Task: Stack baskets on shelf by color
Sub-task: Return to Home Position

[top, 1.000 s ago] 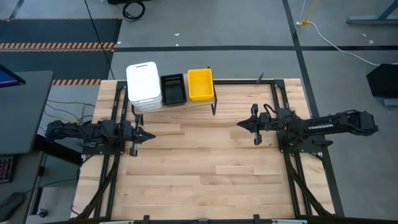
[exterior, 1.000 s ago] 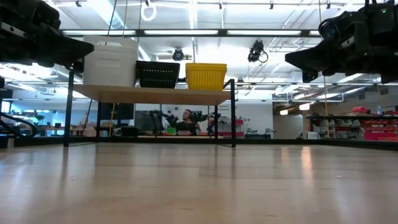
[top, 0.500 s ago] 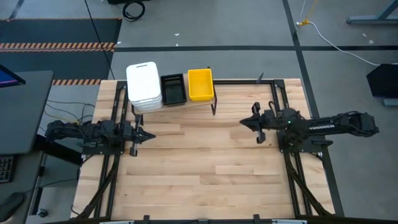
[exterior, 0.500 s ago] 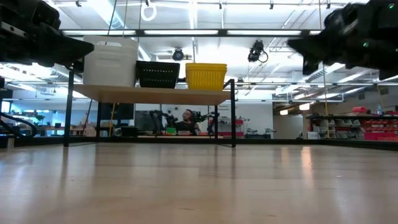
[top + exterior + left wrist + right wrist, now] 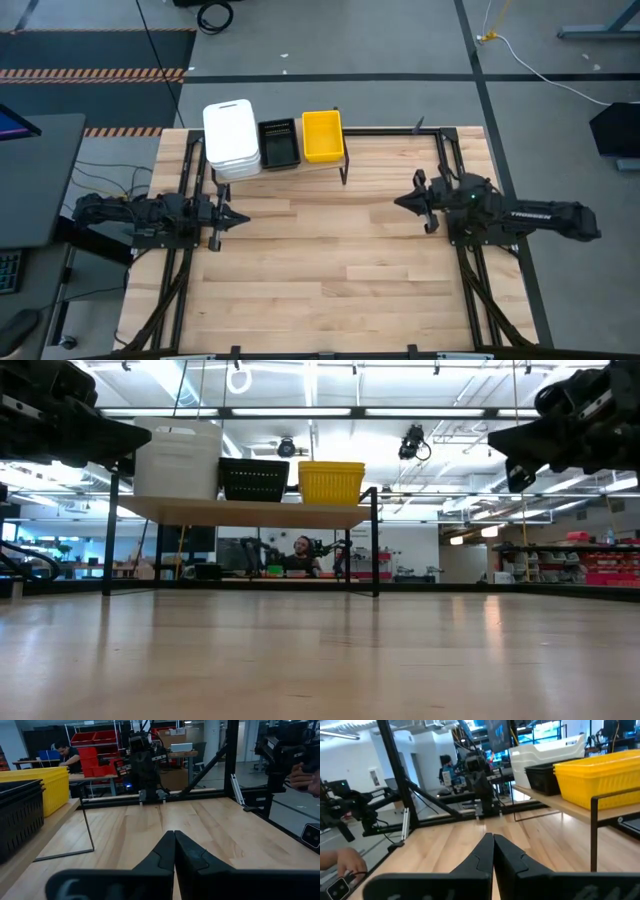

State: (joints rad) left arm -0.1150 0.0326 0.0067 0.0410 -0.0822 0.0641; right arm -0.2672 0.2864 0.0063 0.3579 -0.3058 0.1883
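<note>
The shelf, a light plank on thin black legs, stands at the table's far edge. On it sit a white basket stack at the left, black perforated baskets in the middle and yellow baskets at the right; the low view shows the same white stack, black baskets and yellow baskets. My left gripper hovers shut at the table's left side, fingertips together in the left wrist view. My right gripper hovers shut at the right side, also shut in the right wrist view. Both are empty.
The slatted wooden tabletop lies between the arms. Black frame rails run along the table's sides. People sit at benches in the room beyond, and a hand shows at the wrist views' edges.
My right gripper has drawn back toward the table's right edge, staying shut and empty. The left arm and the baskets have kept still.
</note>
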